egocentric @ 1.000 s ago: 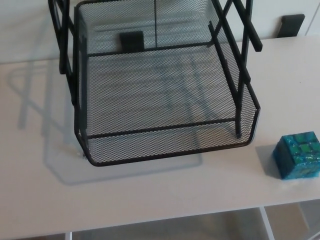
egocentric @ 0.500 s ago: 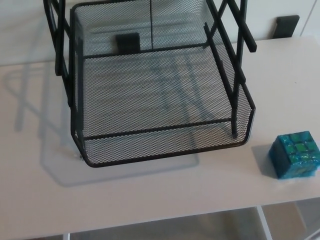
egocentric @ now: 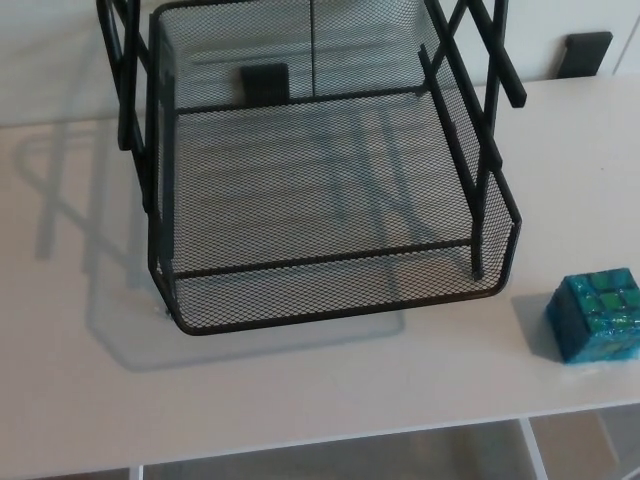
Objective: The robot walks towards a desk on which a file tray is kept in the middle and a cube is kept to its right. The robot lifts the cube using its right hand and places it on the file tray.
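A black wire-mesh file tray (egocentric: 330,300) stands in the middle of the white desk (egocentric: 80,330), with black frame bars rising at its sides. Nothing lies on its lower shelf. A teal cube (egocentric: 598,316) with green squares on its faces sits on the desk to the tray's right, close to the front edge and the picture's right border. Neither of my hands shows in the head view.
The desk's front edge (egocentric: 330,438) runs across the bottom of the picture, with white frame parts below it. A black bracket (egocentric: 588,50) sits at the back right by the wall, and another (egocentric: 264,80) shows behind the tray's mesh.
The whole picture swayed slightly left and back again as the camera moved. The tray and the cube keep their places on the desk.
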### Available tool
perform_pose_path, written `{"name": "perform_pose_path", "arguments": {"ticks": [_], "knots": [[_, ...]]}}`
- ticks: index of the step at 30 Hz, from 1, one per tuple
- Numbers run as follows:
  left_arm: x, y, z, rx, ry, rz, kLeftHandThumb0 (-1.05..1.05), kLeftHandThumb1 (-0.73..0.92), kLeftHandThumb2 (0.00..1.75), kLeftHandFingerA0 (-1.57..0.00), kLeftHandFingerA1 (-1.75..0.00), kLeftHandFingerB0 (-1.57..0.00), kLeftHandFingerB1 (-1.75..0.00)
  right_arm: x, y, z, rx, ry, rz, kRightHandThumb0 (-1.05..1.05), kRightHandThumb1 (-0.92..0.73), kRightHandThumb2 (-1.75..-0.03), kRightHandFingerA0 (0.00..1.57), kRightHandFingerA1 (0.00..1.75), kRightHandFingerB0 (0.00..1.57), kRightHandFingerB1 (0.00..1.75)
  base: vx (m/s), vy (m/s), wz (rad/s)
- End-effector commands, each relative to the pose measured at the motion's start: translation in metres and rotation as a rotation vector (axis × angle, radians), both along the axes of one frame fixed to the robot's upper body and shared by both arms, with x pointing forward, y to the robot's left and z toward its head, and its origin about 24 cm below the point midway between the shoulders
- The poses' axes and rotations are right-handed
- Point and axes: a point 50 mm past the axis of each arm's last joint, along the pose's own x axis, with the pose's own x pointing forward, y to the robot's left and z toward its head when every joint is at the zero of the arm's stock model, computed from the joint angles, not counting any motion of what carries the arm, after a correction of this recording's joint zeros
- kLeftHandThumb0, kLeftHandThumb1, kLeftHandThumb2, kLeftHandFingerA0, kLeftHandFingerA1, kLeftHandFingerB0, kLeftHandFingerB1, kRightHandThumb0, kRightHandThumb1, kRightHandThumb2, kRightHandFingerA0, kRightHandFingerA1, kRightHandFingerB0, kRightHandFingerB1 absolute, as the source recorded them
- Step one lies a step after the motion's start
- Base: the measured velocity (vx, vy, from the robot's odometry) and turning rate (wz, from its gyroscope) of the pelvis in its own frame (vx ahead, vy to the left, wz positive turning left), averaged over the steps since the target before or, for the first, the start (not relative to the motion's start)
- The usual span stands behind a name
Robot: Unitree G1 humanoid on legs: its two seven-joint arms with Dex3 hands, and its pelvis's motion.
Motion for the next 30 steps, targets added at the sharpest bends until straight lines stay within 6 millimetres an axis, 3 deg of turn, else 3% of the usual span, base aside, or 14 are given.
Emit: {"name": "perform_pose_path", "arguments": {"ticks": [1,2,5,6,9,10,16,17,20,21,22,23,26,30], "knots": [[0.001,0.006,0.008,0.017,-0.054,-0.017,-0.41,0.25,1.01,-0.19,-0.68,-0.09,-0.61,0.03,0.082,0.03,-0.188,0.244,0.477,-0.8,-0.49,-0.9,0.11,0.5,0.0,0.12,0.0,0.0,0.0],[0.002,0.006,0.007,0.024,-0.045,-0.034,-1.05,0.9,0.69,-0.11,-0.99,-0.02,-0.86,0.031,0.085,0.025,-0.176,0.266,0.485,-0.8,-0.49,-0.89,0.11,0.5,0.0,0.11,0.0,0.0,0.0],[0.003,0.005,0.008,0.023,-0.043,-0.047,-1.05,0.9,0.68,-0.13,-0.97,-0.05,-0.85,0.034,0.095,0.015,-0.2,0.362,0.529,-0.76,-0.53,-0.79,0.06,0.38,0.0,0.03,0.0,0.0,0.0],[0.004,0.005,0.008,0.013,-0.046,-0.053,-0.41,0.26,1.02,-0.18,-0.68,-0.08,-0.6,0.036,0.101,0.009,-0.238,0.413,0.544,-0.78,-0.52,-0.9,0.06,0.38,0.0,0.13,0.0,0.0,0.0],[0.007,0.005,0.009,0.017,-0.046,-0.066,-0.41,0.28,1.03,-0.17,-0.67,-0.08,-0.6,0.037,0.104,0.008,-0.256,0.438,0.554,-0.79,-0.52,-0.89,0.01,0.36,0.0,0.11,0.0,0.0,0.0],[0.006,0.006,0.009,0.019,-0.044,-0.054,-1.05,0.9,0.63,-0.14,-1.0,-0.04,-0.87,0.041,0.111,0.003,-0.311,0.468,0.576,-0.81,-0.53,-0.93,0.01,0.38,0.0,0.12,0.0,0.0,0.0],[0.005,0.006,0.009,0.017,-0.043,-0.044,-1.05,0.89,0.69,-0.2,-1.03,-0.06,-0.86,0.048,0.128,-0.007,-0.419,0.536,0.617,-0.83,-0.54,-0.92,0.01,0.32,0.0,0.13,0.0,0.0,0.0],[0.005,0.006,0.009,0.021,-0.039,-0.058,-0.41,0.27,1.02,-0.17,-0.66,-0.09,-0.6,0.05,0.13,-0.009,-0.445,0.562,0.623,-0.83,-0.54,-0.93,0.01,0.3,0.0,0.14,0.0,0.0,0.0],[0.005,0.005,0.009,0.025,-0.041,-0.07,-1.05,0.91,0.69,-0.08,-0.95,-0.04,-0.84,0.052,0.136,-0.013,-0.486,0.578,0.646,-0.8,-0.53,-0.92,0.0,0.3,0.0,0.14,0.0,0.0,0.0],[0.005,0.005,0.009,0.006,-0.052,-0.065,-1.05,0.68,1.23,0.0,-0.72,-0.17,-0.77,0.053,0.138,-0.015,-0.486,0.588,0.659,-0.77,-0.51,-0.92,0.0,0.33,0.0,0.18,0.0,0.0,0.0],[0.007,0.005,0.009,0.0,-0.061,-0.058,-1.05,0.86,0.69,0.0,-1.06,0.0,-0.93,0.054,0.138,-0.015,-0.492,0.594,0.661,-0.78,-0.52,-0.93,0.0,0.31,0.0,0.18,0.0,0.0,0.0],[0.008,0.005,0.01,-0.001,-0.066,-0.051,-0.41,0.27,1.02,-0.2,-0.69,-0.08,-0.6,0.054,0.139,-0.015,-0.507,0.604,0.663,-0.79,-0.52,-0.93,0.0,0.29,0.0,0.18,0.0,0.0,0.0],[0.008,0.005,0.01,0.002,-0.059,-0.062,-1.05,0.68,1.22,-0.04,-0.73,-0.16,-0.75,0.053,0.145,-0.015,-0.51,0.615,0.679,-0.81,-0.52,-0.91,0.01,0.28,0.0,0.17,0.0,0.0,0.0],[0.01,0.007,0.011,0.026,-0.038,-0.08,-1.05,0.9,0.67,-0.15,-0.98,-0.05,-0.85,0.051,0.149,-0.015,-0.534,0.617,0.699,-0.87,-0.54,-0.89,0.08,0.27,0.07,0.12,0.0,0.0,0.0]]}}
